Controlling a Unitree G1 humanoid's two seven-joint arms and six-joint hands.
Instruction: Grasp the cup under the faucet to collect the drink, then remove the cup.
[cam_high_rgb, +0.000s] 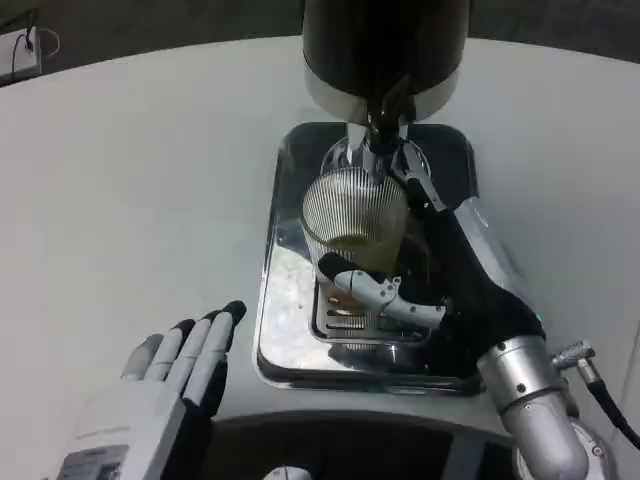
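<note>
Right hand partly hides ribbed cup.

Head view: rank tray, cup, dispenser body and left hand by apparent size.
1. tray
2. dispenser body, cropped at the top
3. left hand, near the camera and cropped, so unsure against the cup
4. cup, held by the right hand

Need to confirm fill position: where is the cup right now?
Head view, centre: the ribbed cup is above the chrome drip tray under the faucet, held by the right hand.
</note>
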